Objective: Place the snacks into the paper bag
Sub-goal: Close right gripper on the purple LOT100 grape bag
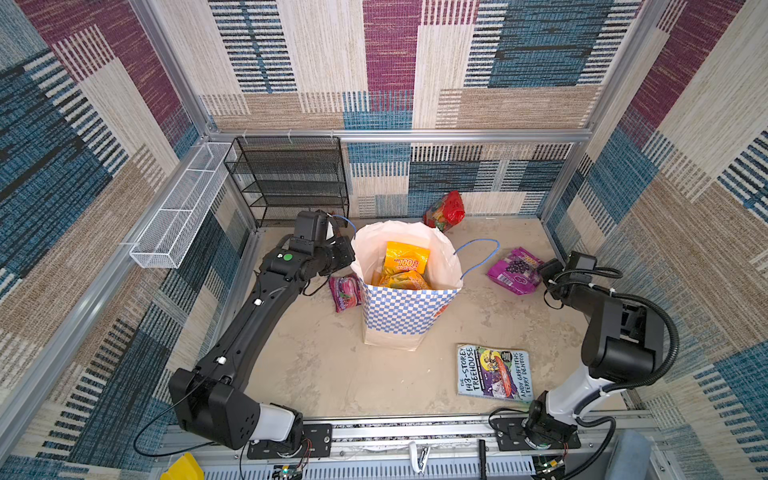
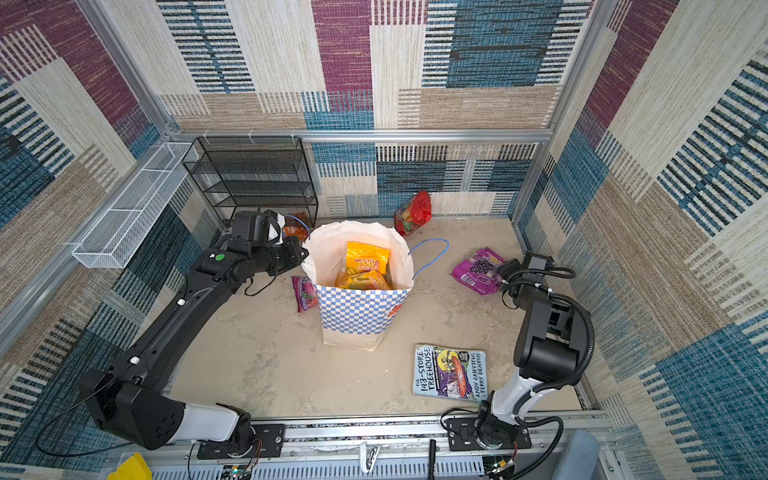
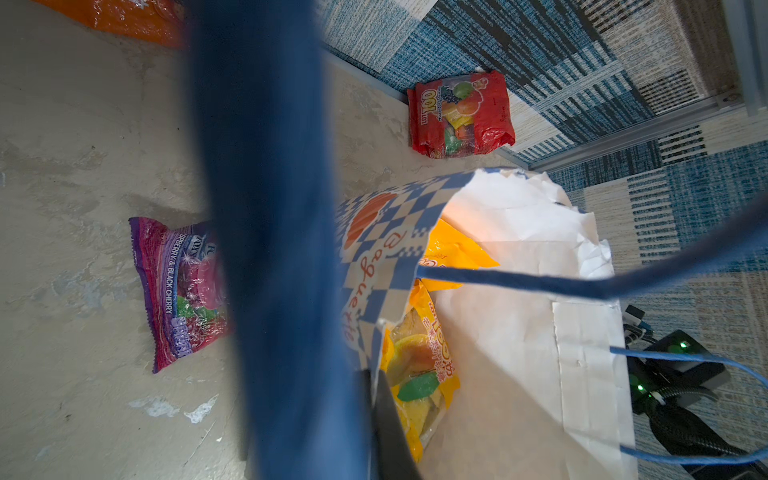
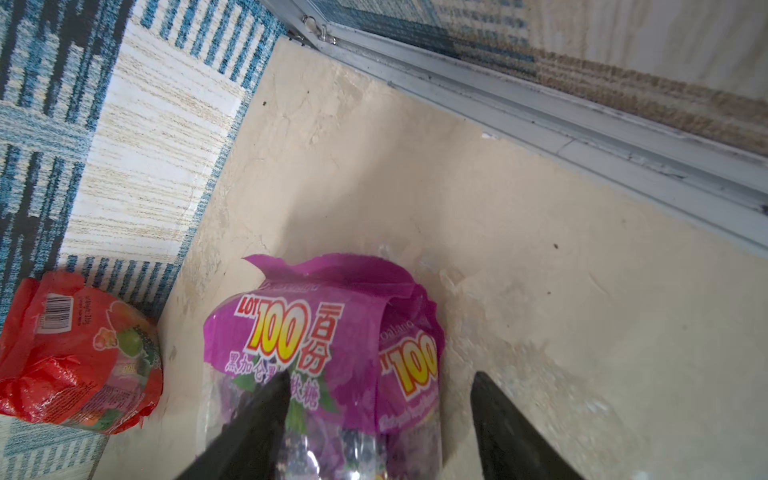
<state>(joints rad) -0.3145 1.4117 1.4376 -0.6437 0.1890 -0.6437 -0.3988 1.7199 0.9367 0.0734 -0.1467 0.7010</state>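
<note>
- L gripper point(image 1: 347, 257) sits at the left rim of the paper bag point(image 1: 403, 311), jaws pressed together, pinching the bag's wall at the top. L wrist view shows only one dark finger point(image 3: 386, 428), tight against the checkered wall.
- One blue cord handle point(image 1: 348, 221) arcs over that gripper's body. It's the blurred blue band across the L wrist view.
- Bag stands upright mid-table point(image 1: 324, 374), mouth open, white inside.
- 2 mango pkts point(image 1: 405, 266) lie inside the bag, one over the other.
- R gripper point(image 4: 380, 374) is spread and low over the grape pkt point(image 4: 332, 332) on the right side of the table. One finger is over the pkt's face, the other past its edge above bare table. Not clamped.
- Fox's pkt point(image 1: 345, 291) lies flat just left of the bag's base; touching or not, can't tell.
- Red pkt point(image 1: 446, 210) leans at the back wall, behind the bag, apart from it.
- Orange pkt point(image 2: 295, 230) is by the black mesh rack point(image 2: 253, 178), mostly hidden behind the L gripper.
- Book point(image 1: 494, 372) lies flat front-right, well apart from the bag.
</note>
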